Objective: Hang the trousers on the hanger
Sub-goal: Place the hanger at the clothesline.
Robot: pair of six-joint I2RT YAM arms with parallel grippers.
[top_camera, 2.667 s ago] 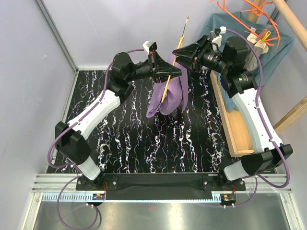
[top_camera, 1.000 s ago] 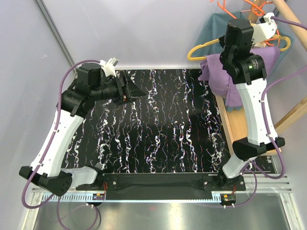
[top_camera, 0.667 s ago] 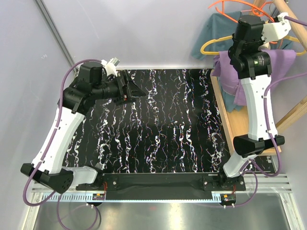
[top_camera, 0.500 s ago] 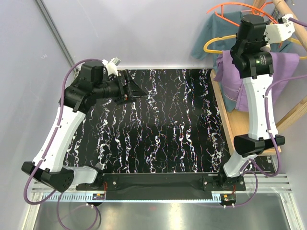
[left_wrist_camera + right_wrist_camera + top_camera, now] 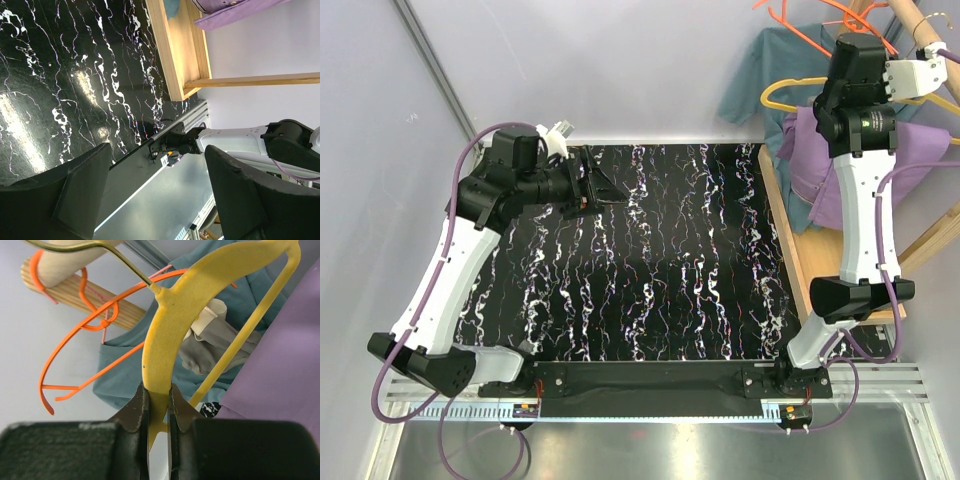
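Note:
The lilac trousers [image 5: 910,150] hang draped over the yellow hanger [image 5: 790,92] at the far right, above the wooden rack. In the right wrist view my right gripper [image 5: 157,390] is shut on the hanger [image 5: 185,295] just below its neck. The metal hook runs up toward the wooden rod, and the trousers [image 5: 280,365] fill the right side of that view. My left gripper [image 5: 595,190] hovers over the table's far left. It is open with nothing between its fingers [image 5: 80,185]. A strip of the trousers [image 5: 240,10] shows at the top of the left wrist view.
A wooden rod [image 5: 75,270] carries orange hangers [image 5: 85,330] with a teal shirt [image 5: 125,365] and a small grey garment [image 5: 210,340] behind. The rack's wooden base [image 5: 800,250] borders the black marbled table [image 5: 660,260] on the right.
My right arm has carried the hanger with the trousers up and to the right, toward the rod. The left gripper, earlier at the hanger, has let go and drawn back left.

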